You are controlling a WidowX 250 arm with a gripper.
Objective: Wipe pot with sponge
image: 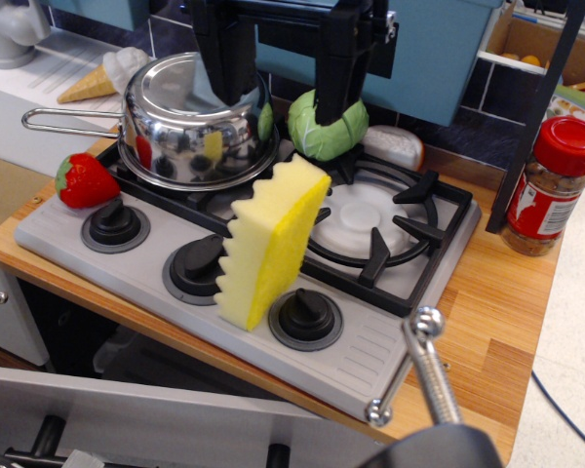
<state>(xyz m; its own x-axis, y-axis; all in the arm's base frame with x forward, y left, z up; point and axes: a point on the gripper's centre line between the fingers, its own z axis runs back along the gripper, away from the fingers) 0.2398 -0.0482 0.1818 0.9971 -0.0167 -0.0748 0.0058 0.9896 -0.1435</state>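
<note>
The gripper (283,73) is hanging at the top centre of the frame, its two black fingers (226,58) spread wide apart. The left-hand finger in the picture is standing in front of the pot's (190,122) rim, and the other one is coming down in front of the cabbage (330,127); nothing is sitting between them, so the gripper is holding nothing.

The pot is sitting upside down on the rear burner in the upper left of the frame, its shiny base facing up and its thin wire handle (68,122) pointing toward the left edge. The sponge (271,239) is standing on edge in the middle of the frame, on the stove (370,351), with its zigzag side facing left and its lower end resting between two black knobs (305,312). It is near the pot but not touching it.

A strawberry (85,180) is lying at the left edge of the stove, just below the pot. An ice cream cone (102,78) is lying in the upper left corner. A spice jar (551,185) with a red lid is standing on the wooden counter (497,302) at the right.
</note>
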